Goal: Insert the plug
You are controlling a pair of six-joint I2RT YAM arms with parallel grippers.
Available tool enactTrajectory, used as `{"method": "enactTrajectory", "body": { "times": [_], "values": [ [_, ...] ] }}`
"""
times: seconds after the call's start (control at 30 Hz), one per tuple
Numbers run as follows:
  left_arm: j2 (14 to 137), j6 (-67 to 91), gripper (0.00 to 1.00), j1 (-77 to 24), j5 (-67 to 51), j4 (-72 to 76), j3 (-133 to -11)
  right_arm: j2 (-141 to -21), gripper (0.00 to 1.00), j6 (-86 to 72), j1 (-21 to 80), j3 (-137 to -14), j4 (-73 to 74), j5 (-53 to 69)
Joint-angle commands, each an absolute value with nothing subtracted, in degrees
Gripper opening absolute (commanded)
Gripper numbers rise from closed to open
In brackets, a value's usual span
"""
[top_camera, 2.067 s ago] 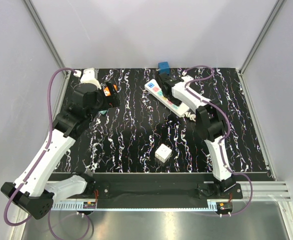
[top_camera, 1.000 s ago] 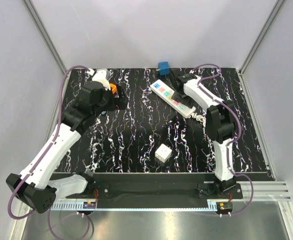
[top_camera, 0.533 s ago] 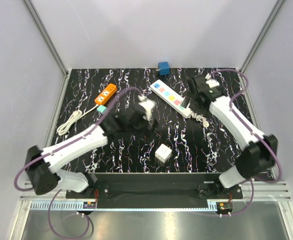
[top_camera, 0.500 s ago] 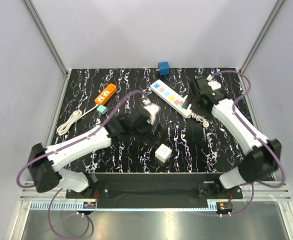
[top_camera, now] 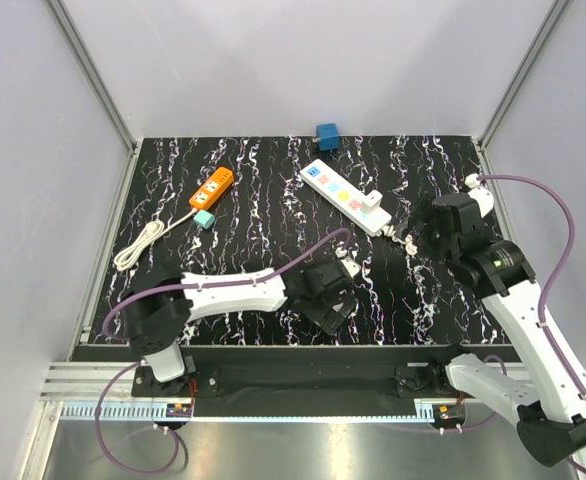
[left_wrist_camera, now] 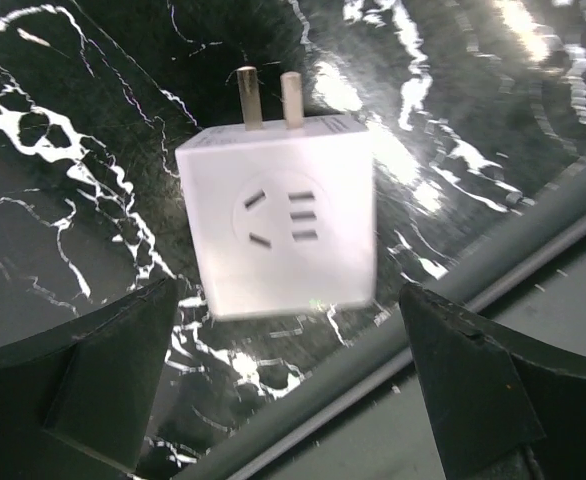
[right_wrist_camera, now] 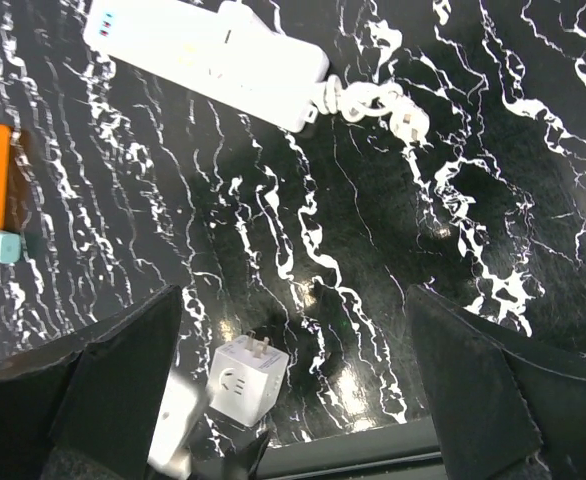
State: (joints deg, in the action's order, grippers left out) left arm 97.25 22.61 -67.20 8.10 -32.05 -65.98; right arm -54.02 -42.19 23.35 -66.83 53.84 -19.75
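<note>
Far to the left of the left gripper (left_wrist_camera: 291, 300), well apart from it, are a coiled white cable (top_camera: 138, 245) and an orange strip (top_camera: 211, 188) with a teal plug (top_camera: 204, 218) at its near end. The left arm lies low across the table (top_camera: 263, 235), with the gripper at the near edge, about centre. Its jaws are spread wide and not clamped on anything. The cube plug (left_wrist_camera: 283, 225) sits between the two fingers (left_wrist_camera: 103, 380), just ahead of the tips. It is about midway, with a small gap to each one. The cube rests on the table, socket face toward the wrist camera, and its two prongs (left_wrist_camera: 268, 97) point away from the gripper. In the top view the gripper hides the cube.

Beyond the left gripper and a bit to its right, well apart, the white strip (top_camera: 345, 197) lies diagonally. A blue block (top_camera: 327, 136) is near its far end and the cord plug (top_camera: 403, 235) at its near-right end.

The right gripper (right_wrist_camera: 293, 295) is raised over the right side of the table, jaws wide apart, holding nothing. From its wrist, the white strip is far ahead to the upper left and the cord plug is ahead, right of centre. The cube plug is low down beside the left finger in the picture, well apart from this gripper.
</note>
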Motion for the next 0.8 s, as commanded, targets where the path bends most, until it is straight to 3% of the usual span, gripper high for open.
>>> {"method": "enactTrajectory", "body": {
  "times": [0.0,0.17,0.23,0.27,0.3,0.43,0.47,0.63,0.77],
  "values": [
    [99.48,24.08,0.99,-67.32,11.51,-28.92,-68.99,-52.91,1.00,-40.52,23.03,-66.80,52.21,-18.46],
    [101.95,23.82,0.96,-67.32,14.15,-27.87,-69.79,-51.33,1.00,-40.43,23.03,-66.27,51.33,-16.70],
    [101.95,23.29,0.82,-67.24,14.15,-27.16,-69.79,-50.71,1.00,-40.25,23.03,-65.48,50.80,-16.09],
    [101.34,23.12,0.72,-67.32,14.06,-26.38,-69.70,-50.54,1.00,-40.08,23.11,-65.22,50.63,-15.82],
    [100.82,22.68,0.42,-67.24,13.98,-26.11,-69.52,-49.93,1.00,-39.73,23.12,-64.61,50.36,-15.47],
    [93.45,17.51,0.03,-67.32,8.29,-24.70,-65.41,-46.24,1.00,-37.62,23.03,-61.79,48.08,-11.53],
    [88.21,15.58,0.00,-67.15,5.56,-22.87,-63.74,-44.84,0.99,-35.96,23.03,-60.92,47.12,-10.30],
    [72.18,0.90,0.00,-65.57,-40.39,-13.64,-51.27,-34.55,0.98,-31.03,23.03,-56.69,39.12,2.51],
    [62.60,-1.93,0.00,-65.57,-50.52,-10.82,-47.91,-29.71,0.98,-29.01,23.03,-56.78,35.34,15.18]
  ]
}}
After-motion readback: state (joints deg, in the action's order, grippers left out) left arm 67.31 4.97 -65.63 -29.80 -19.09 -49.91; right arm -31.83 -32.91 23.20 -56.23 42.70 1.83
